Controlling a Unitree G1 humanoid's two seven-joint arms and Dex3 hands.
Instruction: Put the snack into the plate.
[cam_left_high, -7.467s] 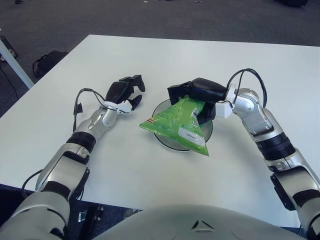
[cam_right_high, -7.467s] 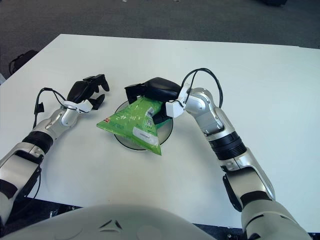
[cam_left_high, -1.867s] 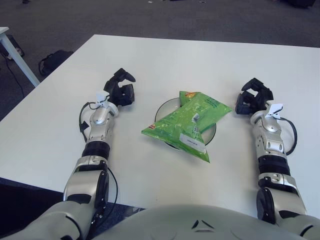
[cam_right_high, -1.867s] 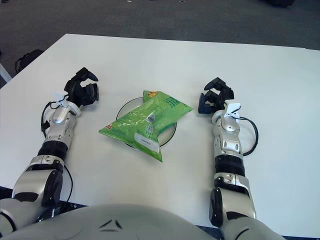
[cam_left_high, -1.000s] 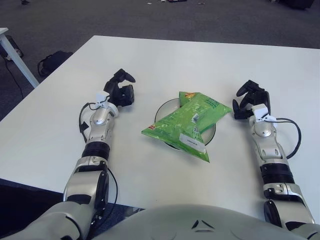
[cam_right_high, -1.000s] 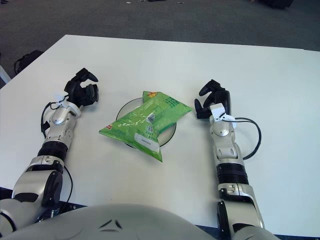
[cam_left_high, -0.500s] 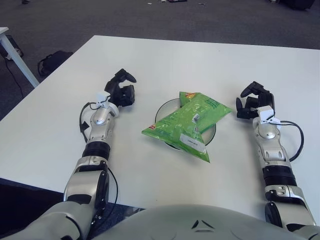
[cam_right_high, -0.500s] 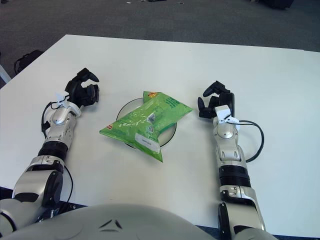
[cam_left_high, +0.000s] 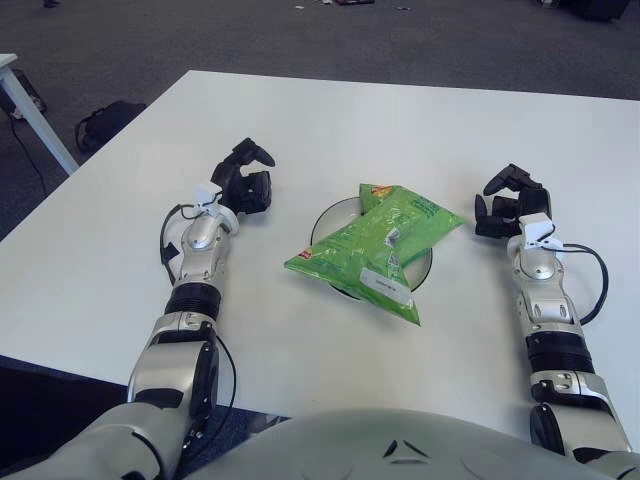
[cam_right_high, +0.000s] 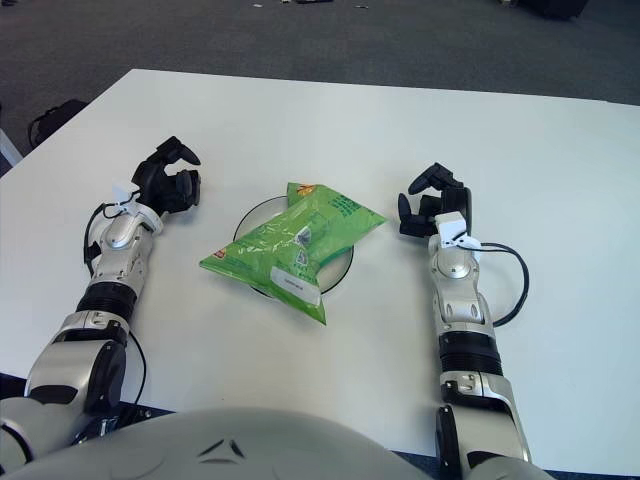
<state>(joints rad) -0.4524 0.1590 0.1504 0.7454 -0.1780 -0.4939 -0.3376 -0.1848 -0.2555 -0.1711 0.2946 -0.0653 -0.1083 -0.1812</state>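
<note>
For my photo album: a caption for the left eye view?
Green snack bag lying across the plate, both hands apart.

A green snack bag (cam_right_high: 296, 244) is laid across a clear plate (cam_right_high: 338, 268) on the white table (cam_right_high: 330, 130), its corners overhanging the rim. The left hand (cam_right_high: 168, 186) and right hand (cam_right_high: 434, 209) are seen on either side, fingers curled, nothing held.

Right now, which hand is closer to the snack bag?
The right hand. It shows just right of the snack bag, near its upper corner over the plate. The left hand shows farther off, with more bare table between.
</note>
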